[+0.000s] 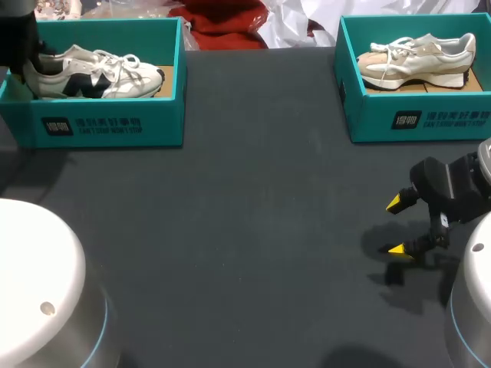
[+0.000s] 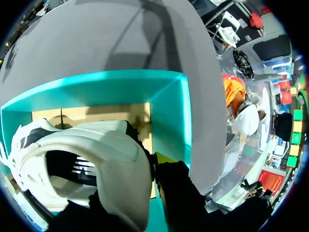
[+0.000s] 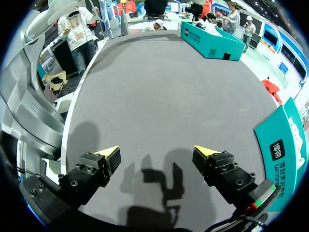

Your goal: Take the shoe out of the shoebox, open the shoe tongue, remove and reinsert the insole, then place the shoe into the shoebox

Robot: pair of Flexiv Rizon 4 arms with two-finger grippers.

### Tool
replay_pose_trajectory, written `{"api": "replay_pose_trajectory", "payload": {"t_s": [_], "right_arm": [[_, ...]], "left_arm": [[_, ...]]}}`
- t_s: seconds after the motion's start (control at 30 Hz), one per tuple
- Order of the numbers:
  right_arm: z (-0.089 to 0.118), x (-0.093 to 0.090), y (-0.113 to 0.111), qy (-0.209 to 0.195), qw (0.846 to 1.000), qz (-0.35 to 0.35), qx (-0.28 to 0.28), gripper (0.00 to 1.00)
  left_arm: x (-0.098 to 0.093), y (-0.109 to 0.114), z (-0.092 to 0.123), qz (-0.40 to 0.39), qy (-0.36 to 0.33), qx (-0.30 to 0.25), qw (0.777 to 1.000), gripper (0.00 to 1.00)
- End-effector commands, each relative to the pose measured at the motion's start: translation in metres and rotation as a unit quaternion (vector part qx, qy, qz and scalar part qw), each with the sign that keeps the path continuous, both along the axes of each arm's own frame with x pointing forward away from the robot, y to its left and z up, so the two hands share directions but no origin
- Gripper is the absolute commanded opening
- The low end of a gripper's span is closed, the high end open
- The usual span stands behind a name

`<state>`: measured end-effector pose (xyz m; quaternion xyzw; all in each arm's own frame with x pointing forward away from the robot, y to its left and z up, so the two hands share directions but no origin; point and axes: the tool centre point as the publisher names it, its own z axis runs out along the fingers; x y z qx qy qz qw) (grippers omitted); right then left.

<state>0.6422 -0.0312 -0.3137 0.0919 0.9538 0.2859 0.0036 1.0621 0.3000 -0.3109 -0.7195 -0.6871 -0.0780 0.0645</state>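
The coming move turns on the heel. The white and black shoe (image 1: 96,71) is held by the left end effector and is being lowered into the left shoebox (image 1: 115,126), with its long axis along the box's long side. Its heel is turned toward the left end effector (image 2: 145,188) and its toe points away from it. In the left wrist view the heel collar sits directly at this end effector, pressed close against it, and the rest of the shoe runs off to one side of it, over the cardboard floor of the box. The left end effector is already grasping the heel.

The left arm is clearly the nearer one. I judge that the last step, placing the shoe into the box, is near its end, since the shoe is almost down in the box. The teal wall stands just beyond the heel.

The right end effector (image 1: 399,226) is released, its two yellow tips wide apart with nothing between them. It hangs low above the bare counter (image 1: 245,230), well apart from the shoe, which lies far ahead of it across the counter. Beside it stands a second shoebox (image 1: 430,119) with a beige shoe (image 1: 418,57).
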Motion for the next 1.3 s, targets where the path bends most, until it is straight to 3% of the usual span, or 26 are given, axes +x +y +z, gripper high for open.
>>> {"api": "replay_pose_trajectory", "payload": {"t_s": [0.03,1.3], "right_arm": [[0.001,-0.002,0.000,-0.001,1.000,-0.001,-0.001,1.00],[0.001,-0.002,0.000,-0.001,1.000,-0.001,-0.001,1.00]], "left_arm": [[0.010,0.001,-0.005,0.006,0.011,0.000,1.000,0.00],[-0.009,-0.009,-0.058,-0.021,0.062,0.015,0.998,0.00]]}}
